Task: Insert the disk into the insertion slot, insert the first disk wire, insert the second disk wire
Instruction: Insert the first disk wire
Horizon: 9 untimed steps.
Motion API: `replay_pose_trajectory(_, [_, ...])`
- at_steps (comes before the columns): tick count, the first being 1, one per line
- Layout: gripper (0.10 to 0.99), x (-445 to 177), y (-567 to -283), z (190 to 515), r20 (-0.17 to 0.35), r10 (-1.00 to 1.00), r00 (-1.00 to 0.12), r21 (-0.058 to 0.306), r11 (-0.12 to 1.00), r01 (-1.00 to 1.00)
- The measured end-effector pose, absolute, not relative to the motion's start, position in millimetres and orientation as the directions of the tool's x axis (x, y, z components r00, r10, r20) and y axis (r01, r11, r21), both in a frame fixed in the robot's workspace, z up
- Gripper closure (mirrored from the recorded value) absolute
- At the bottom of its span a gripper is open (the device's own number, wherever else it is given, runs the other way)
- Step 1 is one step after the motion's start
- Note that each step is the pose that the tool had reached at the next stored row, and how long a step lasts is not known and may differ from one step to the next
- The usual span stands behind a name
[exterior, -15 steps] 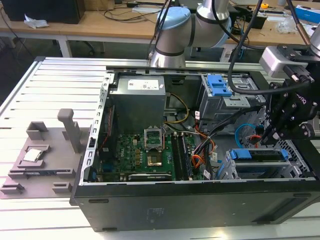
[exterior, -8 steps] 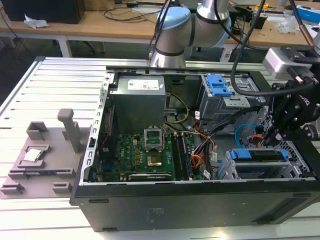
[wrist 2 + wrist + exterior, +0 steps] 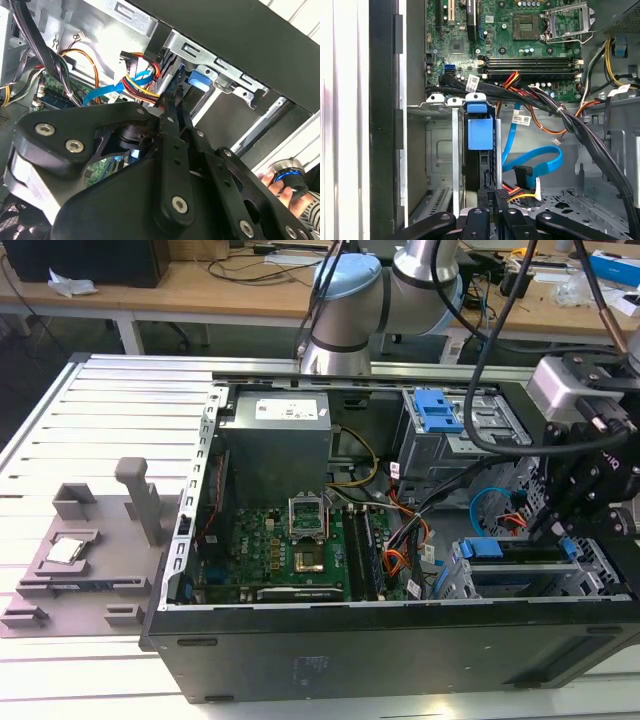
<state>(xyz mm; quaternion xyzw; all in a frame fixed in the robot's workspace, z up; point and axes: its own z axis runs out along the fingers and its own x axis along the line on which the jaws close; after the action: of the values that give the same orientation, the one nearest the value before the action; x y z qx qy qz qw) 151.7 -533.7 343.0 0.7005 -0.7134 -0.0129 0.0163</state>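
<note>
While the case (image 3: 400, 640) is laid open, the disk (image 3: 480, 135) is seen seated on edge in the slot (image 3: 454, 150), and the gripper (image 3: 493, 201) is clenched just behind it, apparently on the black plug (image 3: 494, 193) of the red and yellow wire (image 3: 521, 192). If the plug is skewed, it could be jammed against the disk's port, and the blue cable (image 3: 535, 165) just beside could be snagged. The port is hidden by the gripper, and the plug is mostly covered, so the grip cannot be fully confirmed
</note>
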Motion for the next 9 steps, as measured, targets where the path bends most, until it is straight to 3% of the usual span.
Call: replay_pose_trajectory(9, [0.922, 151.8, -533.1, 335.5, 0.006, -1.000, -0.018, 0.041, 0.018, -0.999])
